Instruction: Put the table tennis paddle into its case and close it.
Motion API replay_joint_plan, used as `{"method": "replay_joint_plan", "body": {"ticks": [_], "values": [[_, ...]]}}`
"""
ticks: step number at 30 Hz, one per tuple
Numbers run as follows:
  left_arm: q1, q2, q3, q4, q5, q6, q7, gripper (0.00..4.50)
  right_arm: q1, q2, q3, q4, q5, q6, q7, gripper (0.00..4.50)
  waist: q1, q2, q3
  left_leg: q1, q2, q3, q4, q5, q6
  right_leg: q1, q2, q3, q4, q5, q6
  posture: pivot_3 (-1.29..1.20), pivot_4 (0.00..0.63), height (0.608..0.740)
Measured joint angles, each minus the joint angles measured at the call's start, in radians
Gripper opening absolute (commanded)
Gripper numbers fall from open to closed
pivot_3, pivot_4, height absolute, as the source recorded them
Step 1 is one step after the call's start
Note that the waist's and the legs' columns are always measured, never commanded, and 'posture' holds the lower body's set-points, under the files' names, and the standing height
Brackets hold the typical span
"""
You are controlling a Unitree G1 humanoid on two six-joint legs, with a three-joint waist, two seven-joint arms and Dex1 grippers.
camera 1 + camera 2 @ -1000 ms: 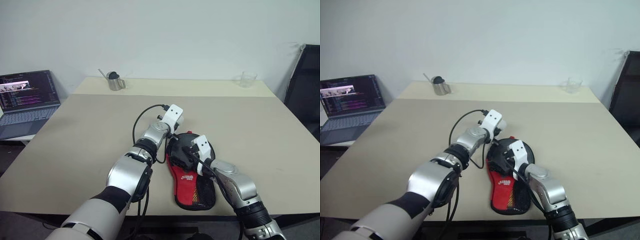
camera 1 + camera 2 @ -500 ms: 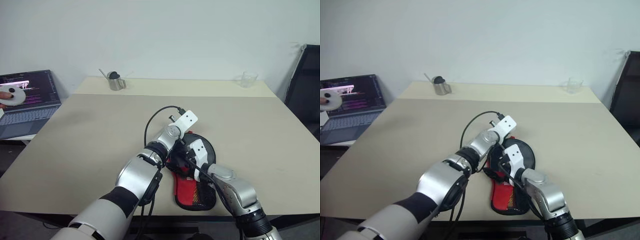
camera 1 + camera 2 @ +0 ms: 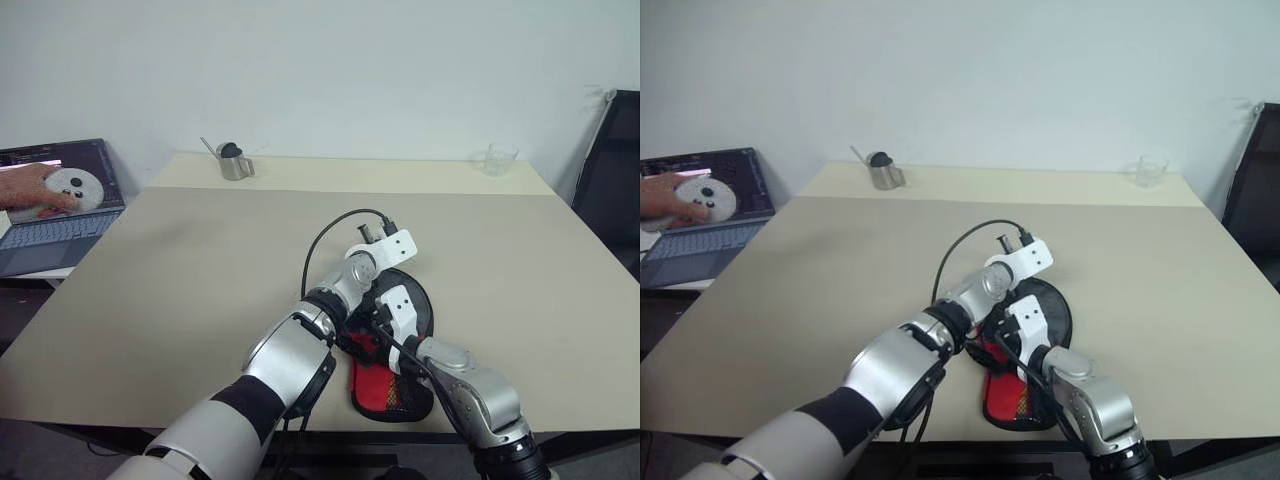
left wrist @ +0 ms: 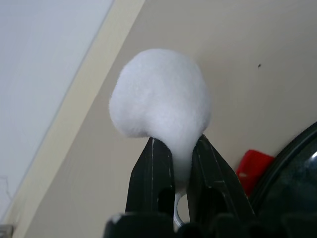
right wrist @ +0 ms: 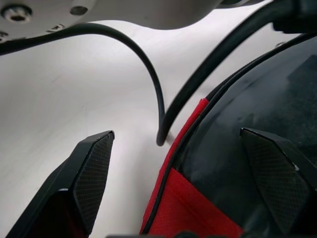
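Your left gripper (image 4: 174, 168), clamped on a white tab (image 4: 159, 99), is sweeping right along the case (image 3: 392, 385) rim, closing it; the right gripper (image 5: 183, 178) is staying spread over the case on the table (image 3: 200, 260).

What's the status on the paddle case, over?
Left gripper shut on a white fluffy tab. Right gripper open, straddling the case edge. Left arm's cable crosses close by.

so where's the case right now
The case lies flat near the table's front edge, slightly right of centre in the head views, under both arms; the right gripper's open fingers straddle its rim.
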Motion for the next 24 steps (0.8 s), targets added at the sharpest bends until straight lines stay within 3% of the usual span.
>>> {"method": "replay_joint_plan", "body": {"ticks": [24], "values": [[0.005, -0.044, -0.169, 0.001, 0.116, -0.135, 0.064, 0.06, 0.037, 0.040, -0.001, -0.066, 0.001, 0.057, -0.047, 4.50, 0.001, 0.000, 0.000, -0.001, 0.000, 0.000, 0.000, 0.000, 0.000, 0.000, 0.000, 0.000, -0.001, 0.000, 0.000, 0.00, 0.150, 0.740]]}}
